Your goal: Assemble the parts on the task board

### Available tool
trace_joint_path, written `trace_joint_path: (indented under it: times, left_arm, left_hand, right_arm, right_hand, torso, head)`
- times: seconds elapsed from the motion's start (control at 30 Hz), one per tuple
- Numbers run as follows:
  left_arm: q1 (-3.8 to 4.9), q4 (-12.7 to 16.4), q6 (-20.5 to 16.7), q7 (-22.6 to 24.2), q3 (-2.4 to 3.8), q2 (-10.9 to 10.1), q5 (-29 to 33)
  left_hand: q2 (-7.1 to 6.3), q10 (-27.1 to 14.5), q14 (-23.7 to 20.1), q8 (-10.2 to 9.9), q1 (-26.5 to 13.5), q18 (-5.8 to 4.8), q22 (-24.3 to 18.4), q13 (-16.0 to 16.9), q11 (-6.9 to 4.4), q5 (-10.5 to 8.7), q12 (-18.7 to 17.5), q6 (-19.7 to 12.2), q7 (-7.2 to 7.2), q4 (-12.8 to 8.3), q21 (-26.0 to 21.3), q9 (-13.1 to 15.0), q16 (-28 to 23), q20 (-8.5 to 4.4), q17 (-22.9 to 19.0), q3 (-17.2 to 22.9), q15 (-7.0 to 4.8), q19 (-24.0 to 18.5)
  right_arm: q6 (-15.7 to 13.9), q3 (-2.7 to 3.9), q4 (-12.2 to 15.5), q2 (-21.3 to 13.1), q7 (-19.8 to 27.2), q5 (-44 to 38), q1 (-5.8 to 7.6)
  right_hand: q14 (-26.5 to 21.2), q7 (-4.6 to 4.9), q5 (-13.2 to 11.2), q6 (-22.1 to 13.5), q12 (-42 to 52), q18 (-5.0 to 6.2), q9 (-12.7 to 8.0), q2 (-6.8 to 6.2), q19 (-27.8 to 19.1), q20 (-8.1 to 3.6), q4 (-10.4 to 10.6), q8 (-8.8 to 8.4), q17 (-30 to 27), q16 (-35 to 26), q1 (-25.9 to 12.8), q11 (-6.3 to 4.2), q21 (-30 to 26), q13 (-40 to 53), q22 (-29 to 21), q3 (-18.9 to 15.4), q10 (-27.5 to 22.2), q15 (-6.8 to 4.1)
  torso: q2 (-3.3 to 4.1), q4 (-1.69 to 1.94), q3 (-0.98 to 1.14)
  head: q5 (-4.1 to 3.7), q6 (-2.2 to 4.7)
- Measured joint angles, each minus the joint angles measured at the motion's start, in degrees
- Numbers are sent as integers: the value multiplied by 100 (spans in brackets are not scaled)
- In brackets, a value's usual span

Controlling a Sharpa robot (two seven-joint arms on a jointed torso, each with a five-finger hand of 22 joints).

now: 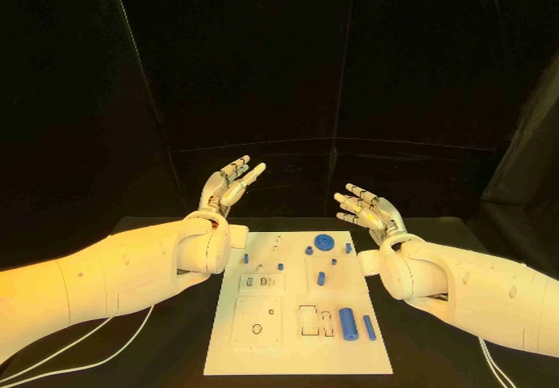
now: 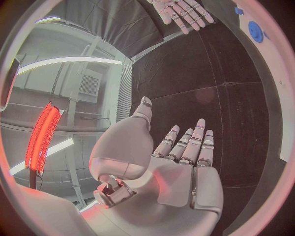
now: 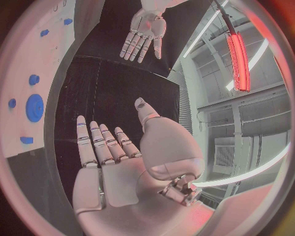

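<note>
1. Task board lies flat mid-bench between both arms, its blue parts loose on it or standing in slots; assembly looks barely begun
2. Left hand and right hand hover beyond the board's far end, fingers spread, grasping nothing
3. Blue gear sits near the far edge; whether the smaller pegs are seated is hard to tell

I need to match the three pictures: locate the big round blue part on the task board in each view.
Head view: the big round blue part lies at the far end of the task board, nearer the right hand.
Left wrist view: at the circle's rim, near the right hand.
Right wrist view: on the white board, beside the hand.
Shared landmark: the task board.
</note>
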Motion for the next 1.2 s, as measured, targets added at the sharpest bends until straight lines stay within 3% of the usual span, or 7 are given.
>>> trace_joint_path:
  times: [0.3,0.4,0.53,0.67,0.83,0.9,1.2]
  left_arm:
    - [94,-176,495,204,-62,79,194]
    - [94,-119,599,233,-55,-30,205]
    - [83,-86,699,250,-62,-251,189]
    - [62,104,784,254,-71,-370,95]
    - [77,349,867,262,-64,-598,-119]
    - [76,471,895,264,-64,-693,-218]
    - [70,1144,999,268,-67,-1096,-509]
  left_hand:
    - [-4,345,644,49,271,87,106,34,134,22,48,297,12,0,207,31,169,70,83,0,-10,608]
    - [-19,755,901,121,362,175,172,74,140,22,137,558,23,0,327,57,255,73,119,0,-48,1003]
    - [-39,1786,1394,288,549,293,300,165,84,22,375,1317,91,-95,605,138,449,64,187,37,-166,1779]
    - [-42,2592,1875,451,718,440,400,215,-18,22,576,2066,204,-225,850,203,623,42,240,95,-314,2397]
    - [-44,3329,2403,550,822,447,481,231,-149,22,727,2708,333,-383,1082,222,776,-26,278,160,-475,2995]
    - [-18,3519,2563,563,848,535,498,231,-192,22,727,2870,377,-425,1142,222,791,-55,285,187,-520,3160]
    - [-45,4022,3005,575,943,535,520,207,-298,22,754,3294,474,-602,1265,194,879,-145,294,222,-655,3598]
  right_arm:
    - [1069,-87,-443,182,-254,-500,121]
    - [1115,-117,-606,127,-297,-1100,253]
    - [977,-65,-793,-53,-350,-2228,457]
    - [944,-99,-732,-34,-501,-3263,534]
    - [961,-77,-668,-54,-785,-4404,741]
    - [984,-81,-636,-54,-947,-4880,794]
    - [1155,-79,-493,51,-1696,-6809,934]
  right_hand:
    - [2021,204,64,2032,351,223,149,-30,990,4,-610,323,83,380,716,-141,409,91,160,195,2140,-207]
    - [2456,283,66,2497,352,313,151,-55,1247,-47,-776,345,90,413,778,-205,544,94,202,302,2571,-295]
    - [2973,395,90,2995,352,313,157,-81,1583,-142,-991,347,105,431,805,-295,739,100,263,490,3056,-417]
    - [3342,430,94,3309,300,312,164,-125,1882,-255,-1128,347,123,431,848,-370,957,103,346,627,3390,-522]
    - [3789,370,94,3583,252,312,169,-214,2202,-429,-1232,328,175,463,937,-462,1325,108,527,731,3726,-662]
    - [3980,336,94,3660,213,312,169,-266,2309,-501,-1237,302,212,512,963,-498,1503,114,624,774,3846,-722]
    - [5076,221,94,3919,147,311,168,-479,2818,-826,-1247,236,578,943,958,-689,2592,120,1267,796,4153,-1030]
  torso:
    - [3,-2,-1]
    - [58,-2,4]
    - [195,-1,18]
    - [296,4,34]
    - [435,18,51]
    - [495,29,57]
    - [764,79,66]
  head:
    - [1,0]
    - [-22,-23]
    - [-80,-38]
    - [-120,-33]
    - [-155,1]
    - [-175,18]
    - [-238,103]
